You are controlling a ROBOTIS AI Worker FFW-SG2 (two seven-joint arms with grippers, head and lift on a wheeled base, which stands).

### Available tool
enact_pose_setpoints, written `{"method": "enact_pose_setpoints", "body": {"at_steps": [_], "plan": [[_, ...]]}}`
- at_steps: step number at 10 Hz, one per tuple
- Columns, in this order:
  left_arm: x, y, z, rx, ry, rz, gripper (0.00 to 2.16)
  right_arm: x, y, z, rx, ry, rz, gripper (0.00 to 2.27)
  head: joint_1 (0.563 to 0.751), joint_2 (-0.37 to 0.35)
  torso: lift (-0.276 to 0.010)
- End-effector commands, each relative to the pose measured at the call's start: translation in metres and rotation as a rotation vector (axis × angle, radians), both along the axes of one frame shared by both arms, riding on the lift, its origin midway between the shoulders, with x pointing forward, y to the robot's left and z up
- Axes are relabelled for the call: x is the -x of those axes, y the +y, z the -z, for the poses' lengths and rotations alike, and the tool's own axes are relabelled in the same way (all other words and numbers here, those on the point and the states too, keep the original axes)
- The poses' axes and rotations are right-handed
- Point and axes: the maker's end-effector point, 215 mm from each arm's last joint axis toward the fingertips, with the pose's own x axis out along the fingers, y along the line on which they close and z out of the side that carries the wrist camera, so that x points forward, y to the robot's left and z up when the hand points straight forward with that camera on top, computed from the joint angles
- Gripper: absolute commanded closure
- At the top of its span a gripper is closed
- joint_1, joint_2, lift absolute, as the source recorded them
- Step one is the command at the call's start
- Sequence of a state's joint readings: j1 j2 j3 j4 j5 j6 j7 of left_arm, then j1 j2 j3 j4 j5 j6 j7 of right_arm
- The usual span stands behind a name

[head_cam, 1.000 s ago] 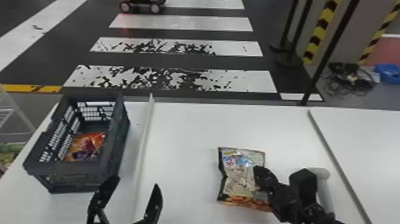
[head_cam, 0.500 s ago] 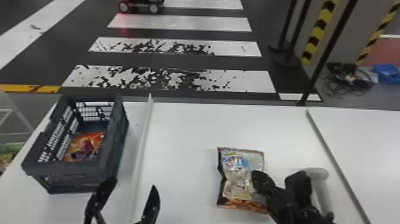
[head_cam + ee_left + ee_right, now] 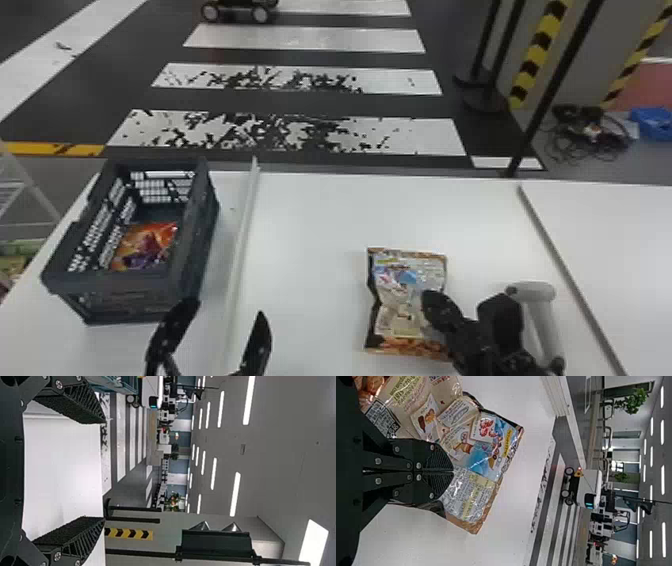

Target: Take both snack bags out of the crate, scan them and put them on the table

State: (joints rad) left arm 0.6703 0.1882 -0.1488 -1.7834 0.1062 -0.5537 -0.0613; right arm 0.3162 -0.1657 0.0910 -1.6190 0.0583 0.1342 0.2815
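Note:
In the dark crate [image 3: 197, 240] at the left lies an orange and purple snack bag [image 3: 147, 247]. The other snack bag [image 3: 400, 295] rests flat on the table [image 3: 310, 280], printed side up. Over its right side is my right gripper [image 3: 440, 310]. In the right wrist view the closed fingertips of this right gripper [image 3: 453, 471] overlie the bag [image 3: 474, 455]; no bag material is seen between them. My left gripper [image 3: 227, 307] stands open just right of the crate's near end; the left wrist view has the left gripper [image 3: 104, 471] with nothing between its fingers.
Beside the right gripper is a light grey handle-shaped object [image 3: 545, 320], possibly the scanner. A pale raised strip [image 3: 242, 240] runs between crate and bag, and a grey seam [image 3: 565, 270] crosses the table farther right. The far table edge borders the floor.
My right gripper has shifted slightly left and toward the robot over the bag, leaving more of the grey handle in view. The bag stays where it was, and the left gripper is nearly unchanged.

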Motion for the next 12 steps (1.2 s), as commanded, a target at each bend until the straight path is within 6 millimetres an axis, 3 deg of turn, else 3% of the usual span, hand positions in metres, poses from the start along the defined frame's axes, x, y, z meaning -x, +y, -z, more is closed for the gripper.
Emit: {"method": "enact_pose_setpoints", "body": {"at_steps": [1,5,9,12], "plan": [[0.000,0.000,0.000,0.001,-0.001,0.000,0.13,-0.005,0.000,-0.011,-0.002,-0.024,0.000,2.24,0.695,-0.010,-0.094],[0.001,0.001,-0.002,0.002,-0.006,-0.003,0.13,-0.006,-0.006,-0.049,-0.005,-0.081,0.014,2.24,0.695,-0.015,-0.094],[-0.001,0.001,0.002,0.003,0.000,-0.006,0.13,0.033,-0.022,-0.045,0.020,-0.042,0.036,2.24,0.695,-0.027,-0.094],[-0.003,0.003,0.002,0.019,0.001,-0.010,0.13,0.044,-0.019,-0.035,0.018,-0.019,0.023,2.24,0.695,-0.041,-0.094]]}}
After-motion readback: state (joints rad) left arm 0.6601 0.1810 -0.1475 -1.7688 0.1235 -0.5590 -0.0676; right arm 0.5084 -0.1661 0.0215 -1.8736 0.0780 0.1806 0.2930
